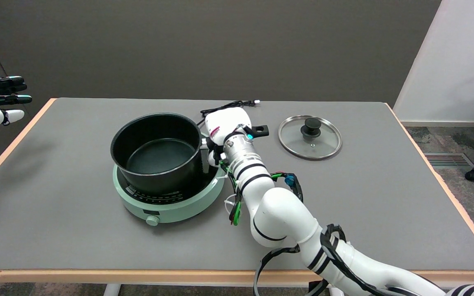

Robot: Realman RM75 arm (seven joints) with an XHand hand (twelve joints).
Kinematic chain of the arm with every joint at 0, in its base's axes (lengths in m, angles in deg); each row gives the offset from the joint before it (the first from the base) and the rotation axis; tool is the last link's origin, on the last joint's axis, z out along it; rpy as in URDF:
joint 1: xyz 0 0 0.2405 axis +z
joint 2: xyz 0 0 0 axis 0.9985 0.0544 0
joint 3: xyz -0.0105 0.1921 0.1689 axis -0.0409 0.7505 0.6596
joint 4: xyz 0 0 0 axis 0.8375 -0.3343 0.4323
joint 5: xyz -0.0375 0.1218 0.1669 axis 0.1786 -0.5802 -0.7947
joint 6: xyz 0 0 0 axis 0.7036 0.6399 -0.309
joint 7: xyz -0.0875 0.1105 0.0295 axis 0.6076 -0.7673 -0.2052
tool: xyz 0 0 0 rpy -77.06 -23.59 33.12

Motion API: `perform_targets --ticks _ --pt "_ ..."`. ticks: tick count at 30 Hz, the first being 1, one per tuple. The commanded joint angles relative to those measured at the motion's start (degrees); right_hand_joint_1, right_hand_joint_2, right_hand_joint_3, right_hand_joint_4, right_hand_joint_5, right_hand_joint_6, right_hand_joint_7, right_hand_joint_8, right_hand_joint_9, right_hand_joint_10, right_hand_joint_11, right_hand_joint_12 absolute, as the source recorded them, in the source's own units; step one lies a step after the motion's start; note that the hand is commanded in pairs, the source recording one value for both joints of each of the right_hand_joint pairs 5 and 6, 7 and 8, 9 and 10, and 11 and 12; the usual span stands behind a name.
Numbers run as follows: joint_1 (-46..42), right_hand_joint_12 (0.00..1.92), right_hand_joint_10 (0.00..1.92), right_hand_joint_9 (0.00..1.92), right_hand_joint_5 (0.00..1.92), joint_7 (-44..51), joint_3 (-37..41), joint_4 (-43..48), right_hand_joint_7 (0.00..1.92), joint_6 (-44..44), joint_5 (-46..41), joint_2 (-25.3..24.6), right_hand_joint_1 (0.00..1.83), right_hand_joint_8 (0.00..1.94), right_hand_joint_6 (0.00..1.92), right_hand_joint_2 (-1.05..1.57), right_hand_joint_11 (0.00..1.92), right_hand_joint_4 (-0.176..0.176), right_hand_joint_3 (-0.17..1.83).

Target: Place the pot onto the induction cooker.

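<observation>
The black pot (158, 153) sits on the pale green induction cooker (170, 196), slightly toward its left, so placement looks essentially done. The right hand (222, 130) is wrapped around the pot's side handle, presumably steadying it. The forearm slopes down-right across the table (56, 230). The glass lid (310, 137) lies apart.

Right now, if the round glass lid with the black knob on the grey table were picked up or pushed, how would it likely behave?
The round glass lid looks rigid, and being glass it is probably breakable if dropped. Lying flat on the grey table, it should slide rather than roll or tip. Its black knob stands upright, the likeliest spot to hold.
</observation>
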Motion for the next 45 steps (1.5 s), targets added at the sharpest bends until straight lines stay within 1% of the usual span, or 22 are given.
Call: perform_targets --ticks 1,2,3,8,11,14,16,17,18,19,20,21,22,23,24,26,29,34,40,45 --pt "-0.1 1.16 1.16 1.16 1.16 0.1 0.5 0.0 1.16 -3.5 0.0 0.3 1.07 1.16 1.16 0.51 1.16 -0.013 1.74" --pt "-0.1 1.14 1.14 1.14 1.14 0.1 0.5 0.0 1.14 -3.5 0.0 0.4 1.06 1.14 1.14 0.46 1.14 -0.008 1.81" --pt "-0.1 1.12 1.12 1.12 1.12 0.1 0.5 0.0 1.12 -3.5 0.0 0.4 1.05 1.12 1.12 0.4 1.12 -0.004 1.83" --pt "-0.2 0.99 0.99 0.99 0.99 0.1 0.5 0.6 0.99 -3.5 0.0 0.7 1.03 0.99 0.99 0.06 0.99 0.007 1.83" --pt "-0.3 0.9 0.9 0.9 0.9 0.1 0.6 0.7 0.9 -3.6 0.0 1.0 1.03 0.9 0.9 -0.14 0.9 -0.004 1.83" --pt "-0.4 0.82 0.82 0.82 0.82 0.1 0.6 0.8 0.82 -4.2 0.0 1.3 1.04 0.82 0.82 -0.27 0.82 -0.013 1.83" --pt "-0.4 0.74 0.74 0.74 0.74 0.1 0.6 0.8 0.74 -4.2 -0.1 1.3 1.05 0.74 0.74 -0.39 0.74 -0.025 1.83" --pt "-0.4 0.67 0.67 0.67 0.67 0.1 0.7 0.9 0.67 -4.2 -0.1 1.3 1.07 0.67 0.67 -0.45 0.67 -0.165 1.83" --pt "-0.5 0.57 0.57 0.57 0.57 0.1 0.8 1.1 0.57 -4.2 -0.2 1.3 1.09 0.57 0.57 -0.53 0.57 -0.176 1.83" --pt "-0.6 0.45 0.45 0.45 0.45 0.1 1.0 1.2 0.45 -4.2 -0.4 1.3 1.1 0.45 0.45 -0.6 0.45 -0.176 1.83" --pt "-0.6 0.27 0.27 0.27 0.27 0.1 1.1 1.4 0.27 -4.2 -0.4 1.3 1.14 0.27 0.27 -0.68 0.27 -0.176 1.83" --pt "-0.7 0.16 0.16 0.16 0.16 0.1 1.2 1.5 0.16 -4.1 -0.5 1.3 1.16 0.16 0.16 -0.74 0.16 -0.176 1.83" --pt "-0.7 0.12 0.12 0.12 0.12 0.1 1.3 1.6 0.12 -3.9 -0.6 1.4 1.22 0.12 0.12 -0.78 0.12 -0.175 1.69" --pt "-0.8 0.12 0.12 0.12 0.12 0.1 1.5 1.6 0.12 -3.9 -0.6 1.5 1.25 0.12 0.12 -0.79 0.12 -0.175 1.52" --pt "-0.9 0.14 0.14 0.14 0.14 0.1 1.7 1.8 0.14 -4.0 -0.7 1.5 1.26 0.14 0.14 -0.78 0.14 -0.176 1.4" --pt "-1.0 0.17 0.17 0.17 0.17 0.1 1.9 2.1 0.17 -4.0 -0.7 1.7 1.3 0.17 0.17 -0.78 0.17 -0.176 1.28" --pt "-1.5 0.16 0.16 0.16 0.16 0.1 2.0 3.4 0.16 -3.6 -0.7 2.3 1.33 0.16 0.16 -0.85 0.16 -0.176 1.27" --pt "-3.2 0.16 0.16 0.16 0.16 0.2 2.2 7.6 0.16 -1.6 0.0 3.4 1.33 0.16 0.16 -0.96 0.16 -0.176 1.32" --pt "-5.9 0.12 0.12 0.12 0.12 2.3 2.2 14.3 0.12 1.0 2.6 4.8 1.33 0.12 0.12 -0.99 0.12 -0.176 1.32" --pt "-8.8 0.1 0.1 0.1 0.1 2.4 2.6 19.5 0.1 1.7 7.1 5.7 1.33 0.1 0.1 -0.99 0.1 -0.176 1.29"
